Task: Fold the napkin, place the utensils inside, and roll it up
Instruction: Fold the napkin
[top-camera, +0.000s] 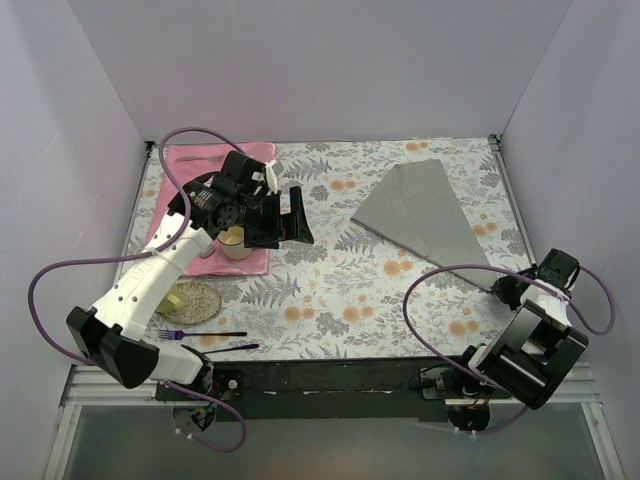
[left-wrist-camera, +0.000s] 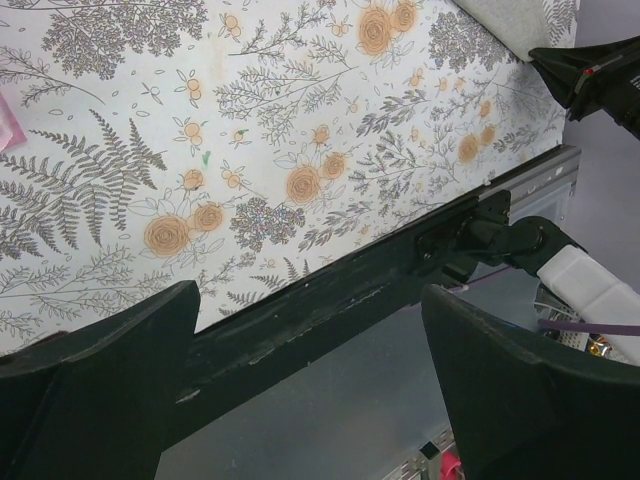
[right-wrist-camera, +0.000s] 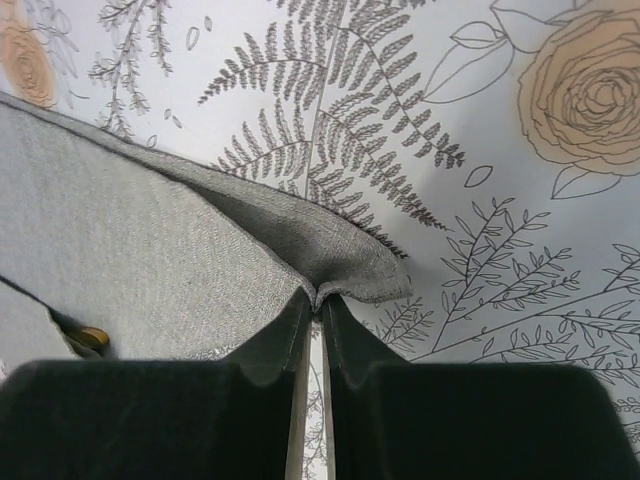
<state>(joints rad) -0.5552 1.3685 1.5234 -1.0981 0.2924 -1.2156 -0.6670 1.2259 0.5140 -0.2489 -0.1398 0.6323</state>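
**Right gripper pinching a napkin corner**

One folded grey napkin (top-camera: 420, 210) lies far right on the table (top-camera: 330, 290), its edges clear of the walls. One cup (top-camera: 236, 243), one pink placemat (top-camera: 200, 160), one fork (top-camera: 190, 334) and one black utensil (top-camera: 235, 348) sit left, with open floral surface between. The right gripper (right-wrist-camera: 318, 298), held low, clamps the napkin's near corner fold. The left gripper (left-wrist-camera: 310, 300) hovers mid-table, jaws spread and empty.

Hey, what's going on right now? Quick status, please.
Right gripper jaws pinched on napkin corner. Left gripper jaws wide, empty. Cup far left, apart from napkin.
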